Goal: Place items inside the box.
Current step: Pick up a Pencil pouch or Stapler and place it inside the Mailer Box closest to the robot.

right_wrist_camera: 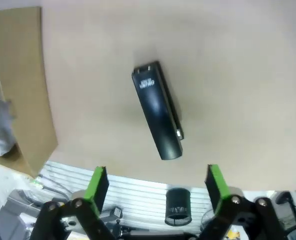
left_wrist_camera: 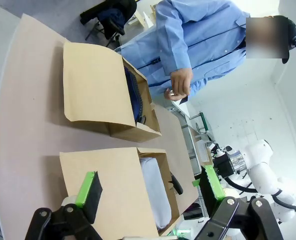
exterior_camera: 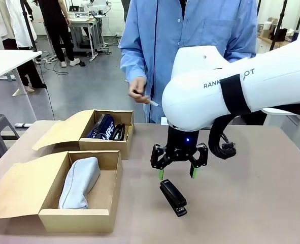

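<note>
Black stapler lies flat on the table right of the near cardboard box, beneath the right gripper, whose green-padded jaws hang wide apart holding nothing, while the grey pouch rests inside that box and the left gripper, likewise open, points nearly level across the boxes.

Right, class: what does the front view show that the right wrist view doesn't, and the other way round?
Front view: a person's hand holding a marker, and the far box with a navy pouch in it.
Right wrist view: white print on one end of the stapler, and a black mesh cup beyond the table edge.
Both: the stapler lying on the table below the right arm's open jaws, not gripped, and the near box with the grey pouch.
</note>
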Available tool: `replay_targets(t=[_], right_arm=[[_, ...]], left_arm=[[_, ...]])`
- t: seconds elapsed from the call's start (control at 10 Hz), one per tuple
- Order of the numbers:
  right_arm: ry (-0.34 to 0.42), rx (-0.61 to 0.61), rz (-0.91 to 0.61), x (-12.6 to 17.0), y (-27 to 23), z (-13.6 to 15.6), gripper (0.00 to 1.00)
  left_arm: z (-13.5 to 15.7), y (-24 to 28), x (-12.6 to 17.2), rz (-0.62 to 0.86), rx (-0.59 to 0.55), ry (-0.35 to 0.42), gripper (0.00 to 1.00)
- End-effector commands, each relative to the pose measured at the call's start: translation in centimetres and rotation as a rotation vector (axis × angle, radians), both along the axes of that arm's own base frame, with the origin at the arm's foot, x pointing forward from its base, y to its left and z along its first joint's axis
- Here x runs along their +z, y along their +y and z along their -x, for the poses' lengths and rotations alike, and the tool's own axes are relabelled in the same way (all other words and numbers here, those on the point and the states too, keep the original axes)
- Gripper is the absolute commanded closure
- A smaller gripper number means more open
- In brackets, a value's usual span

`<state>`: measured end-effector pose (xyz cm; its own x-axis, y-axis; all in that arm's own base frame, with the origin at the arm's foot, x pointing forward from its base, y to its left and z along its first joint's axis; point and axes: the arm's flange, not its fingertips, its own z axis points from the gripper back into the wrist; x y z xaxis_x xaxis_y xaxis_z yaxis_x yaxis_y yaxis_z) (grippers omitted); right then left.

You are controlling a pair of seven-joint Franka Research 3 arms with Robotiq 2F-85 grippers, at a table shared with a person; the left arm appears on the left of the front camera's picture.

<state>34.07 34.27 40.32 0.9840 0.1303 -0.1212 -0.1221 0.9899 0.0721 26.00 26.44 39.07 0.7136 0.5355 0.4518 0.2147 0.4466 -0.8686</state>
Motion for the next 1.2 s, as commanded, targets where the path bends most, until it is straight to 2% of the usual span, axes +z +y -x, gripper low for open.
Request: replay_targets(t=[0.0, 0.1, 0.2, 0.3, 0.5, 0.8, 0.9, 1.0, 1.1], right_arm=[[0.038, 0.050, 0.030, 0.2, -0.7, 0.9, 0.00], [0.000, 0.000, 0.000, 0.0, 0.0, 0.0, 0.00], [-0.042, -0.101, 0.010, -1.2, -0.2, -0.8, 0.00], [-0.054, -0.117, 0.025, -3.3, 0.6, -1.0, 0.00], [-0.048, -0.187, 0.035, -5.4, 0.1, -1.2, 0.00], [-0.034, -0.181, 0.021, -6.0, -0.1, -0.9, 0.00], [-0.036, -0.167, 0.019, -6.1, 0.0, -0.8, 0.00], [-0.012, -0.070, 0.018, -6.2, 0.3, -0.8, 0.00], [0.023, 0.189, 0.079, -6.9, 0.7, -1.1, 0.00]], left_arm=[[-0.1, 0.0, 0.1, 0.003, 0.003, -0.033, 0.00], [-0.1, 0.0, 0.1, 0.003, 0.003, -0.033, 0.00], [-0.1, 0.0, 0.1, 0.003, 0.003, -0.033, 0.00], [-0.1, 0.0, 0.1, 0.003, 0.003, -0.033, 0.00], [-0.1, 0.0, 0.1, 0.003, 0.003, -0.033, 0.00], [-0.1, 0.0, 0.1, 0.003, 0.003, -0.033, 0.00], [-0.1, 0.0, 0.1, 0.003, 0.003, -0.033, 0.00], [-0.1, 0.0, 0.1, 0.003, 0.003, -0.033, 0.00], [-0.1, 0.0, 0.1, 0.003, 0.003, -0.033, 0.00]])
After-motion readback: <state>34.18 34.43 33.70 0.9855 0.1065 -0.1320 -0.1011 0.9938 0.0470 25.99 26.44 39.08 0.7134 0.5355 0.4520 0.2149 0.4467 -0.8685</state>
